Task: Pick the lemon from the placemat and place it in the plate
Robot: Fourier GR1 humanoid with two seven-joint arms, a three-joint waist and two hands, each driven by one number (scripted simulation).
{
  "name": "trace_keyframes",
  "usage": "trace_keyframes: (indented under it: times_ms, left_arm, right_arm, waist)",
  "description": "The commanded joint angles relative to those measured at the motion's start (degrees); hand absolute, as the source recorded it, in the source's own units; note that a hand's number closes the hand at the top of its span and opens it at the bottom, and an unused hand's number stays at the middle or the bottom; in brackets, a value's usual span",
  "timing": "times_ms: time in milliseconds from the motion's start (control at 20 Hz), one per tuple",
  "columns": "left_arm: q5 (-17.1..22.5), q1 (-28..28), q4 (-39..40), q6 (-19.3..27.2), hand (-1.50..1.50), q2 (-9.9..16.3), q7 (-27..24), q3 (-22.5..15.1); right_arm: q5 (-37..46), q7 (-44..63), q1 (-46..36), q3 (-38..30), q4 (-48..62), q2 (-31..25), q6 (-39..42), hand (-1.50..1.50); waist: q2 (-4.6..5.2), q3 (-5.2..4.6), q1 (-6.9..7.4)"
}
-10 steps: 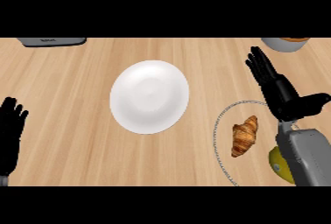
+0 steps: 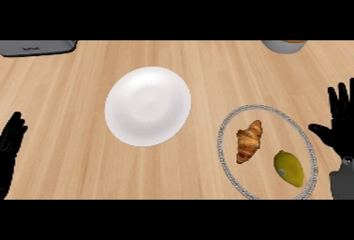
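Single head view, steeply down on the wooden counter, close in; white plate sits left of centre.

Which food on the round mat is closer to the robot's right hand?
The yellow lemon. It lies nearer the right hand than the brown croissant beside it.

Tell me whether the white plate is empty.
Empty: the round white plate shows bare; the yellow lemon lies on the round placemat.
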Motion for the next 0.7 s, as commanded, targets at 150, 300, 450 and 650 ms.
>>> trace_keyframes:
  times_ms: [150,300,450,650]
  left_arm:
    - [-5.1,2.3,-0.4,0.5,0.00,-1.3,-3.2,-4.2]
    - [-5.2,-1.3,0.4,-1.7,0.00,-0.3,-1.7,-3.3]
    - [-6.5,0.7,1.3,-2.2,0.00,-2.0,-4.1,-4.2]
    - [-8.0,-4.5,5.1,-1.4,0.00,-4.2,-2.9,-5.4]
  right_arm:
    - [-9.9,-6.6,17.7,-11.5,-12.9,10.1,-4.9,-1.50]
    - [-13.8,-8.4,28.9,-7.6,-22.2,11.9,-2.1,-1.50]
    - [-15.4,0.2,35.7,-10.3,-29.1,9.4,5.2,-1.50]
    - [-8.7,3.3,39.4,-8.5,-27.9,1.9,11.7,-1.50]
  waist:
    - [-0.12,-0.36,1.14]
    - [0.33,-0.34,3.06]
    - [0.40,-0.37,4.01]
    - [0.73,-0.40,3.67]
